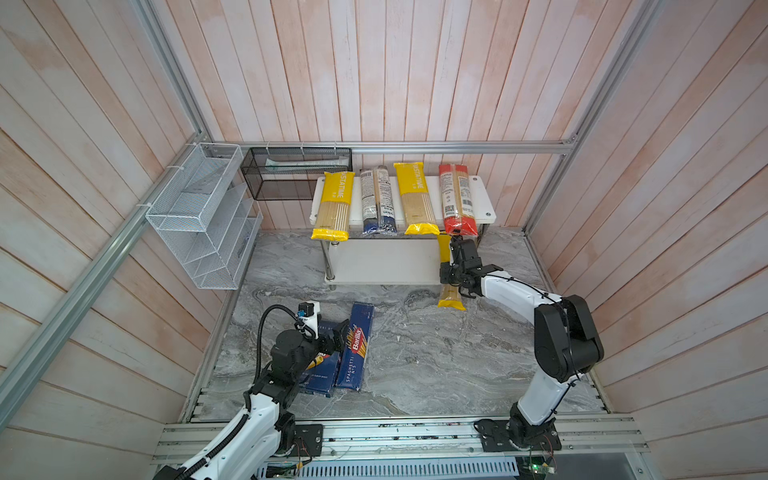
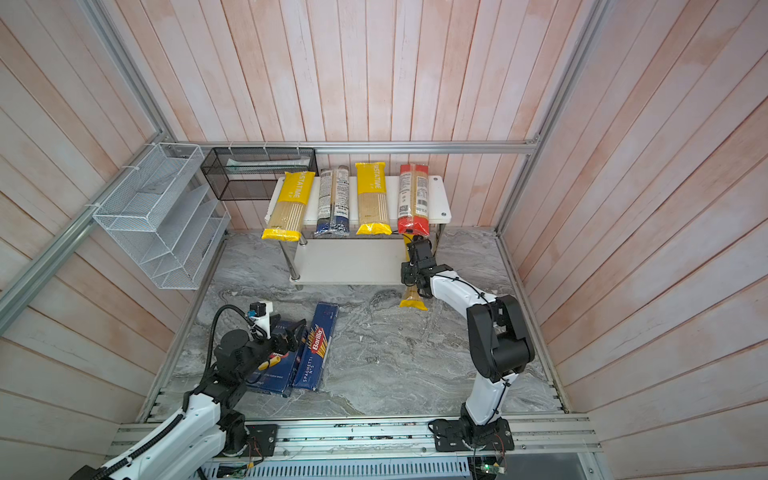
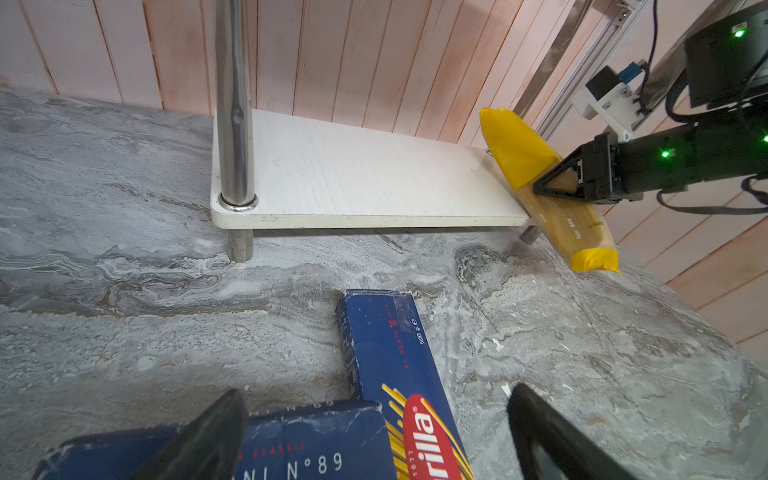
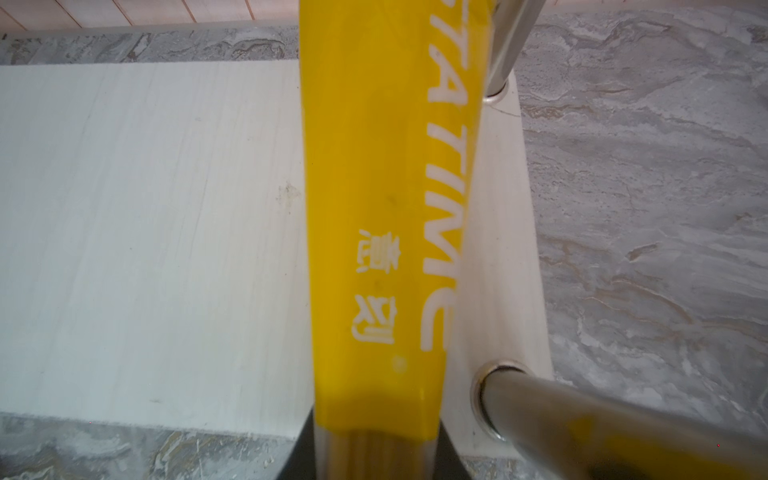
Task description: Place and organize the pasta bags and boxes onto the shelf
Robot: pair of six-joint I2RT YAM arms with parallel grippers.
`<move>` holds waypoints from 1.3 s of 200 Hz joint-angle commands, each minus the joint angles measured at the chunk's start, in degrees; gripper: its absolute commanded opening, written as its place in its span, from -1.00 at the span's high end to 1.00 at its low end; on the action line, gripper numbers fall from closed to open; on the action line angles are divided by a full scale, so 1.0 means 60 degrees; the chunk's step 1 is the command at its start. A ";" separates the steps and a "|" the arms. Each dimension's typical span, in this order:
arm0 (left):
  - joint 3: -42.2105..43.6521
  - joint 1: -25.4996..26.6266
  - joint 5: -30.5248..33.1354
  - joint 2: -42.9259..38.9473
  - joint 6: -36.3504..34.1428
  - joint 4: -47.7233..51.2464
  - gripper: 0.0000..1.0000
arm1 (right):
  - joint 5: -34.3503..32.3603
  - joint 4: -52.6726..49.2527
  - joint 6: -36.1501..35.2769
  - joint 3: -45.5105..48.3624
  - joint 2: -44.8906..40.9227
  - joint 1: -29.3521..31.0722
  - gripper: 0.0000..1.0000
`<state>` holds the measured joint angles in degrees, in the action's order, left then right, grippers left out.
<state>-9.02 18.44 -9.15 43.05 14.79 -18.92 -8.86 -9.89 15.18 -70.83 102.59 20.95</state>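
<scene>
Now our right gripper (image 1: 455,289) pinches a long yellow plastic spaghetti bag (image 1: 452,301) over the white shelf's (image 1: 382,262) right end; our left gripper (image 3: 376,399) gapes.

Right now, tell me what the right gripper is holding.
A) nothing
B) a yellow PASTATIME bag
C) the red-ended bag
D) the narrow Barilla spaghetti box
B: the right gripper is shut on the yellow PASTATIME bag, with the bag's far end over the shelf's lower board.
</scene>
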 commanded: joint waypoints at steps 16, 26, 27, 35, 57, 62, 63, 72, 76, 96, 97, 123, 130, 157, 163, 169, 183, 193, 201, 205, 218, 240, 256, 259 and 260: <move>-0.0257 0.0018 -0.0010 -0.0085 0.0000 -0.0173 -0.99 | -0.0124 0.0709 -0.0038 -0.0544 0.0135 -0.0076 0.52; -0.0262 0.0020 -0.0015 -0.0068 -0.0003 -0.0174 -1.00 | -0.0154 0.0731 -0.0070 -0.0555 0.0146 -0.0080 0.42; -0.0258 0.0026 -0.0014 -0.0062 -0.0003 -0.0173 -1.00 | -0.0159 0.0735 -0.0069 -0.0557 0.0145 -0.0079 0.41; -0.0268 0.0020 -0.0014 -0.0063 -0.0003 -0.0172 -0.99 | -0.0202 0.0721 -0.0082 -0.0580 0.0184 -0.0089 0.36; -0.0265 0.0018 -0.0014 -0.0092 0.0000 -0.0167 -1.00 | -0.0134 0.0687 -0.0070 -0.0675 0.0326 -0.0139 0.30; -0.0260 0.0029 -0.0014 -0.0097 -0.0003 -0.0161 -1.00 | -0.0114 0.0657 -0.0075 -0.0722 0.0366 -0.0148 0.27; -0.0257 0.0023 -0.0014 -0.0091 -0.0003 -0.0159 -1.00 | -0.0117 0.0640 -0.0065 -0.0728 0.0372 -0.0143 0.26; -0.0267 0.0011 -0.0014 -0.0099 -0.0003 -0.0158 -0.99 | -0.0117 0.0572 -0.0049 -0.0806 0.0447 -0.0140 0.23; -0.0263 0.0028 -0.0014 -0.0096 -0.0003 -0.0163 -1.00 | -0.0118 0.0541 -0.0017 -0.0841 0.0476 -0.0140 0.21; -0.0259 0.0015 -0.0014 -0.0121 -0.0002 -0.0138 -1.00 | -0.0063 0.0320 0.0074 -0.0975 0.0524 -0.0141 0.03; -0.0257 0.0024 -0.0014 -0.0121 -0.0003 -0.0141 -1.00 | -0.0062 0.0318 0.0083 -0.0979 0.0532 -0.0147 0.02; -0.0254 0.0018 -0.0014 -0.0122 -0.0003 -0.0143 -1.00 | 0.0283 0.0052 0.0126 -0.0884 0.0304 -0.0139 -0.07; -0.0257 0.0014 -0.0017 -0.0116 0.0014 -0.0132 -1.00 | 0.0377 0.0026 0.0171 -0.0767 0.0191 -0.0148 -0.09; -0.0261 0.0022 -0.0043 -0.0134 0.0021 -0.0128 -1.00 | 0.0407 0.0134 0.0382 0.0025 -0.0481 -0.0137 -0.15; -0.0246 0.0033 -0.0043 -0.0154 0.0015 -0.0128 -1.00 | 0.0371 0.0151 0.0430 0.0249 -0.0675 -0.0148 -0.15; -0.0253 0.0022 -0.0042 -0.0153 0.0014 -0.0128 -1.00 | 0.0342 0.0151 0.0480 0.0443 -0.0870 -0.0140 -0.16; -0.0228 0.0018 -0.0028 -0.0185 0.0019 -0.0126 -0.99 | 0.0287 0.0112 0.0581 0.0903 -0.1385 -0.0139 -0.17; -0.0250 0.0022 -0.0028 -0.0180 0.0011 -0.0116 -1.00 | 0.0289 0.0006 0.0690 0.1243 -0.1829 -0.0123 -0.19; -0.0228 0.0018 -0.0014 -0.0201 0.0015 -0.0113 -0.99 | 0.0320 -0.0137 0.0784 0.1492 -0.2200 -0.0123 -0.20; -0.0232 0.0025 -0.0005 -0.0207 0.0021 -0.0114 -0.99 | 0.0336 -0.0224 0.0849 0.1621 -0.2391 -0.0123 -0.20; -0.0228 0.0028 0.0009 -0.0235 0.0015 -0.0114 -1.00 | 0.0428 -0.0418 0.1015 0.2114 -0.3155 -0.0081 -0.22; -0.0222 0.0019 0.0012 -0.0217 0.0024 -0.0142 -0.99 | 0.1058 -0.0522 0.1310 0.3156 -0.4458 -0.0021 -0.23; -0.0216 0.0030 -0.0007 -0.0213 0.0017 -0.0131 -1.00 | 0.1726 -0.0480 0.1527 0.3890 -0.5255 0.0018 -0.23; -0.0226 0.0020 -0.0013 -0.0209 0.0014 -0.0134 -0.99 | 0.1862 -0.0458 0.1592 0.4013 -0.5389 0.0029 -0.23; -0.0226 0.0026 -0.0006 -0.0205 0.0012 -0.0139 -0.99 | 0.1926 -0.0452 0.1596 0.4049 -0.5435 0.0026 -0.23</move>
<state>-9.02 18.44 -9.13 42.19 14.79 -18.92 -3.75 -10.90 21.61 -51.37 75.07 20.58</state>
